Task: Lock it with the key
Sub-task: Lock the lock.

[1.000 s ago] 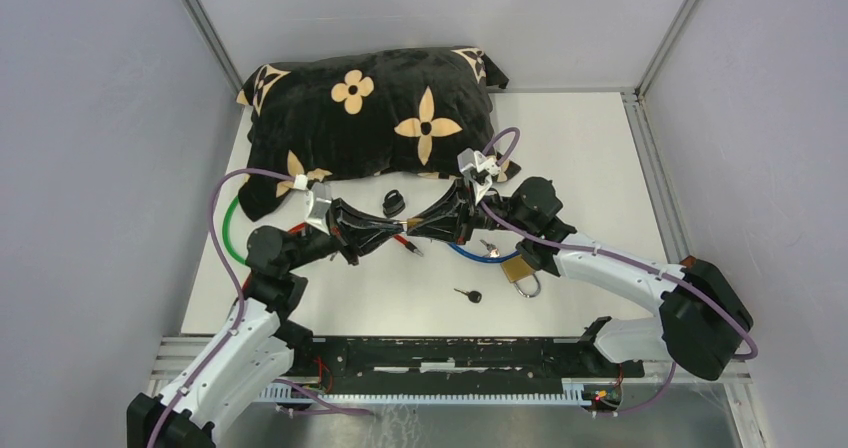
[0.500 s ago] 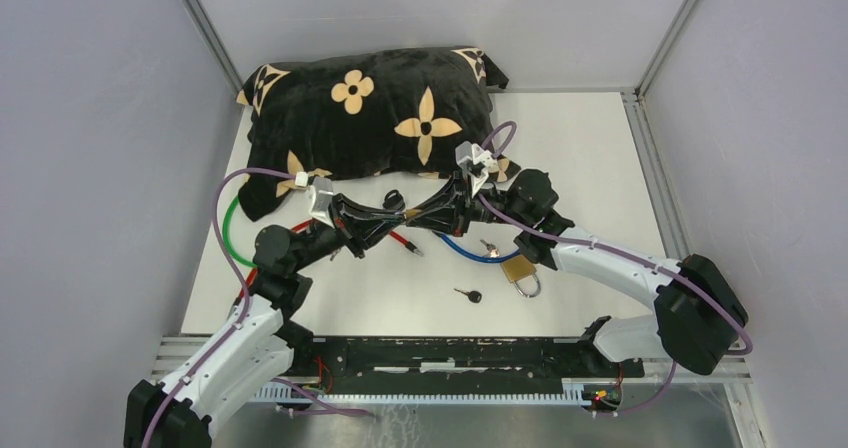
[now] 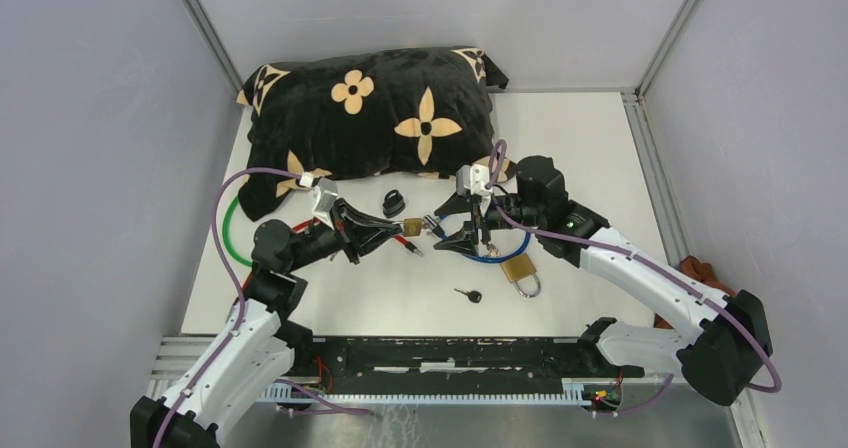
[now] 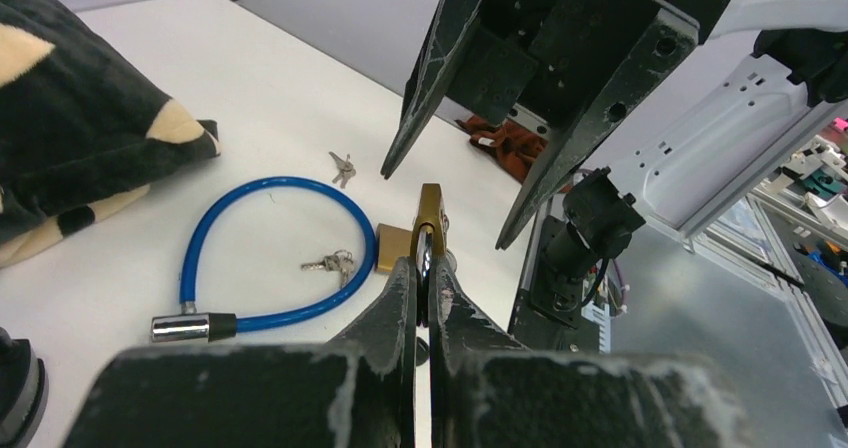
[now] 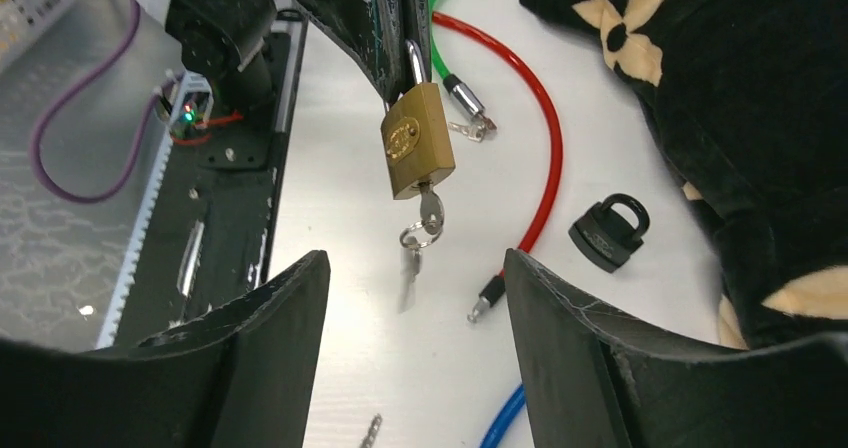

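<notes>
Two hands meet mid-scene in the top view. Your left hand point(image 3: 399, 229) is clenched on the brass padlock point(image 3: 412, 227), holding it clear of the tabletop point(image 3: 590, 148). Your right hand point(image 3: 437, 232) faces it, released, gripping nothing.

Left wrist view: the lock body juts toward the right hand, so the keyway is reachable.

Right wrist view: shackle point(image 5: 413, 63) pinched up top, key point(image 5: 430, 208) in the keyhole, spare keys point(image 5: 410, 266) dangling. Can't tell if the shackle's seated, so the turn likely remains.

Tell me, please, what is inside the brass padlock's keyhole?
A key sits in it, under the brass padlock; a ring and second key dangle below. Its blade is hidden inside the body.
</notes>
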You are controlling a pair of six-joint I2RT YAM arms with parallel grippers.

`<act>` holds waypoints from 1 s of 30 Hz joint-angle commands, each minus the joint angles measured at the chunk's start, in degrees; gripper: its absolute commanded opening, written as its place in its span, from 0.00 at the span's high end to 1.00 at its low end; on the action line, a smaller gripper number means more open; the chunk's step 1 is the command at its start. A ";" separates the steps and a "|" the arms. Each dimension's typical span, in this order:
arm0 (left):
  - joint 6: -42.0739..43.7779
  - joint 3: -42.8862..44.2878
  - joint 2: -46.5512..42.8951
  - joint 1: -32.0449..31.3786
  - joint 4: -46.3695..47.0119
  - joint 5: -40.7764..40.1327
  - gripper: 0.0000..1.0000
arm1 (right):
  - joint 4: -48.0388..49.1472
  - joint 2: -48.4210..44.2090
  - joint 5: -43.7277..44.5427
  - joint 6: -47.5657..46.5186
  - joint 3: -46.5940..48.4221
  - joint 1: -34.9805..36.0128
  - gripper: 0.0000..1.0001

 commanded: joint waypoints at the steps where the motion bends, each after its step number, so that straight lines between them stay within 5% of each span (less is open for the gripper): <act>1: 3.47 2.44 -0.44 0.24 -1.62 2.52 0.98 | -11.34 0.25 1.05 -8.70 5.00 0.09 0.33; 17: 2.87 2.28 -0.26 0.21 -1.60 3.72 0.98 | -4.33 7.43 -3.09 -2.18 9.63 0.71 0.51; 24: 2.91 1.98 -0.29 0.19 -1.45 3.91 0.98 | -4.85 9.21 -4.92 -1.78 10.59 1.58 0.75; 27: 2.68 1.92 -0.41 0.19 -1.43 3.55 0.98 | -6.36 9.62 -5.03 -2.07 10.31 1.63 1.00; 30: 3.30 2.46 -0.45 0.48 -4.02 2.10 0.98 | -8.61 8.24 -1.76 -2.34 7.93 1.08 1.00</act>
